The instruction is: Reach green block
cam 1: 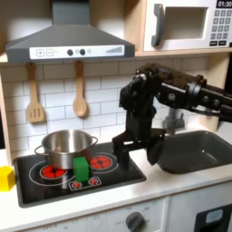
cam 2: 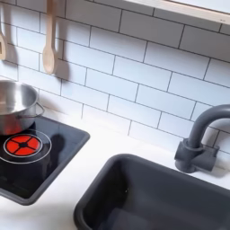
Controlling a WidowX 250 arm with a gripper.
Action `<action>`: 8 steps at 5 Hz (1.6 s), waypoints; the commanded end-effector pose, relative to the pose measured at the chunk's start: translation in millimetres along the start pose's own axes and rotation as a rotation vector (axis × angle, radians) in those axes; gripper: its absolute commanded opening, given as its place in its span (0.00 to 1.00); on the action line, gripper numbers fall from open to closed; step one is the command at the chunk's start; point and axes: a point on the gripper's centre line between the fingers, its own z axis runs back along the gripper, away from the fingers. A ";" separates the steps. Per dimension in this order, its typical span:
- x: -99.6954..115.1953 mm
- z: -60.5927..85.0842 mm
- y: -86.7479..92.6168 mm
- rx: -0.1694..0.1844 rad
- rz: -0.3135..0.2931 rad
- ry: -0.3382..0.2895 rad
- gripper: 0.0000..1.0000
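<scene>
The green block (cam 1: 81, 169) stands upright on the black toy stove (cam 1: 109, 172), at its front edge between the two red burners and just in front of the steel pot (cam 1: 65, 148). In the first exterior view my gripper (cam 1: 136, 151) hangs over the stove's right edge, right of the block and above its level, not touching it. Its dark fingers (cam 1: 120, 144) look spread apart with nothing between them. The pot (cam 2: 13, 106) and a red burner (cam 2: 21, 144) also appear at the second exterior view's left.
A yellow block (cam 1: 5, 178) sits at the counter's left end. The dark sink (cam 1: 198, 149) lies right of the arm, with its grey faucet (cam 2: 201, 137) behind the sink (cam 2: 153, 198). Wooden utensils (cam 1: 80, 95) hang on the tiled wall. A range hood (cam 1: 63, 41) and microwave (cam 1: 186, 25) are overhead.
</scene>
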 end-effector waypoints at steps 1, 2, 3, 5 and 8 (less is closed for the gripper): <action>2.4 2.4 17.1 0.005 0.001 0.000 1.00; 3.2 5.1 19.7 0.012 0.003 -0.006 1.00; 8.6 4.3 20.3 0.012 0.003 -0.008 1.00; 25.8 -0.7 30.4 0.016 0.042 -0.012 1.00; 60.7 -13.5 28.2 0.021 0.065 -0.006 1.00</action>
